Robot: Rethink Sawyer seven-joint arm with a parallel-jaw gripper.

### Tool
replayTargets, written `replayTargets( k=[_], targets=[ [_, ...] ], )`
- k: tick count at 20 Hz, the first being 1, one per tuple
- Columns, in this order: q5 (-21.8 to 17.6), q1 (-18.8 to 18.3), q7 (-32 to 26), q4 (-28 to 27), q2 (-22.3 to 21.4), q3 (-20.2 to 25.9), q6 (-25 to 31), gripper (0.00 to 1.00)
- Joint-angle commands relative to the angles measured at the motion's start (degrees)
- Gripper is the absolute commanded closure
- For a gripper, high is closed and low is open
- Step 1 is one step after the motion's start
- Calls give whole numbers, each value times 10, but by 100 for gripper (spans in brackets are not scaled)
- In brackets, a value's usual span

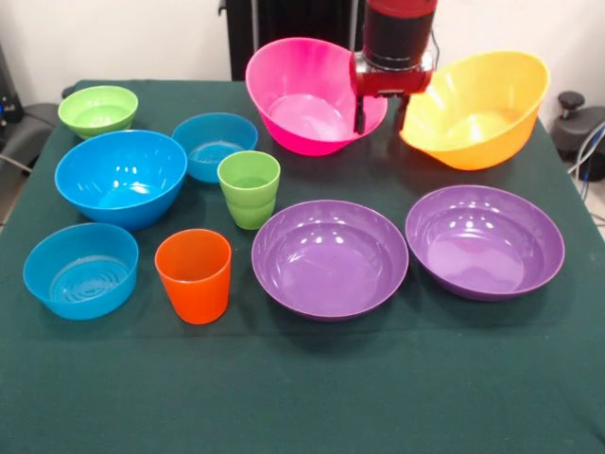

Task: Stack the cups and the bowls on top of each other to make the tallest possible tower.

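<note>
All stand apart on the dark green table [312, 397], open side up. The smooth orange cup [194, 276] stands front left. The ridged light green cup [249, 189] stands behind it. Two wide purple bowls [330, 257] [485, 240] sit front right. The large pink bowl [310, 95] and large yellow bowl [477, 109] sit tilted at the back. The large blue bowl [121, 177], two small blue bowls [81, 269] [215, 146] and the small green bowl [97, 110] are on the left. My gripper [380, 115] hangs open and empty between the pink and yellow bowls.
The robot's black pedestal [293, 24] stands behind the table's far edge. A black knob-like object [571, 100] and cables show off the table at the right. A white wall is behind.
</note>
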Motion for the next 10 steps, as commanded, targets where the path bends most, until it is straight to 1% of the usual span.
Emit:
replayTargets(
  k=[1,5,7,10],
  targets=[
    [-37,-23,54,-37,58,27,-41,0],
    [-40,-32,53,-39,62,34,-42,0],
    [-35,-34,51,-44,58,38,-26,0],
    [-35,-39,49,-35,47,42,-11,0]
  ],
)
